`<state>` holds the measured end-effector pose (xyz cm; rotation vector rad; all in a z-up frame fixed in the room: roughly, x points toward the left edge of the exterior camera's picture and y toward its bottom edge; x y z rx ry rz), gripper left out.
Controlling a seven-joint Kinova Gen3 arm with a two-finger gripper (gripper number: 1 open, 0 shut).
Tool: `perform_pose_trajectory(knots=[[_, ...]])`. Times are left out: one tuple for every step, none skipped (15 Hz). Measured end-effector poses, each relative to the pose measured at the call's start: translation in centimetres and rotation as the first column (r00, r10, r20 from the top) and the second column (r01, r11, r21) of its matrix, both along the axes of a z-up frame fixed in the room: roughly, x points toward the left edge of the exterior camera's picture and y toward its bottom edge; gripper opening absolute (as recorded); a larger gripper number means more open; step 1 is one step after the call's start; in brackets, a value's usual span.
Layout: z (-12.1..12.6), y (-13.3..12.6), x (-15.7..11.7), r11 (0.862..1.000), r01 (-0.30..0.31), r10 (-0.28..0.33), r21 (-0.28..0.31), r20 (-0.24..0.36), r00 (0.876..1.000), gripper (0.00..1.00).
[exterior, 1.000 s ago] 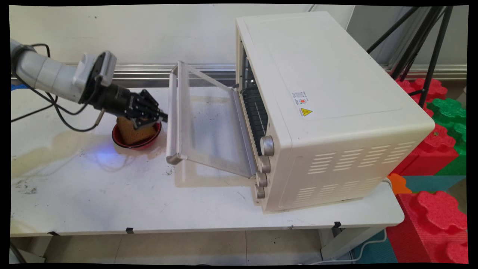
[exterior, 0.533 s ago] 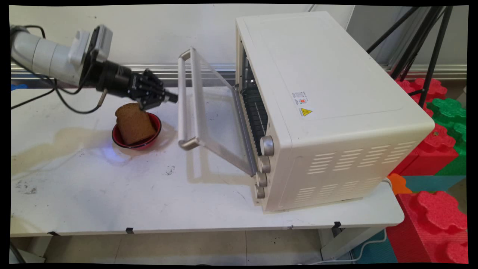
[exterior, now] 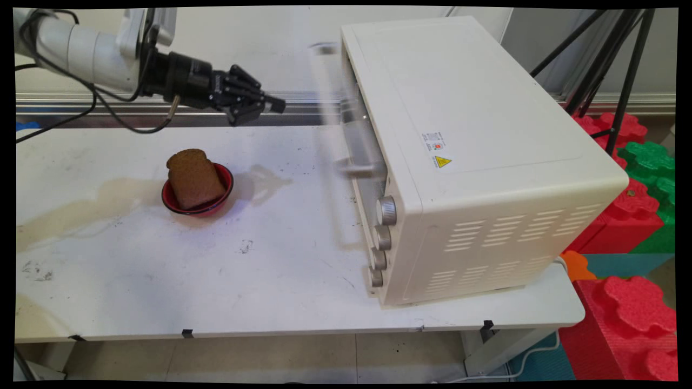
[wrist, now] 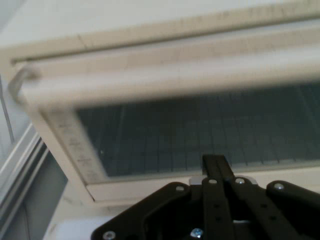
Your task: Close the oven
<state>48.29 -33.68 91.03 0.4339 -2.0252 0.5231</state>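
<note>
The gripper (exterior: 277, 105) hangs over the table's (exterior: 162, 281) far edge, fingers pressed together, holding nothing. At its three o'clock, apart, stands the toaster oven (exterior: 476, 151), door (wrist: 200, 135) up against it. Bread (exterior: 193, 178) leans in a red bowl (exterior: 223, 199) at seven o'clock.

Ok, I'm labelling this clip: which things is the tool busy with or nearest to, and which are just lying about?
With the tool:
- tool, shut, empty, in the air
- oven door, blurred, almost against the toaster oven, facing the tool

Lying about:
- bread slice standing in the red bowl
- table
- tripod
- foam blocks
</note>
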Motion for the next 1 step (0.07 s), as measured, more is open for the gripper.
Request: perform_pose_trajectory(knots=[[0.3, -0.31, -0.35, 1.0, -0.002, 0.002, -0.007, -0.012, 1.0, 0.0]])
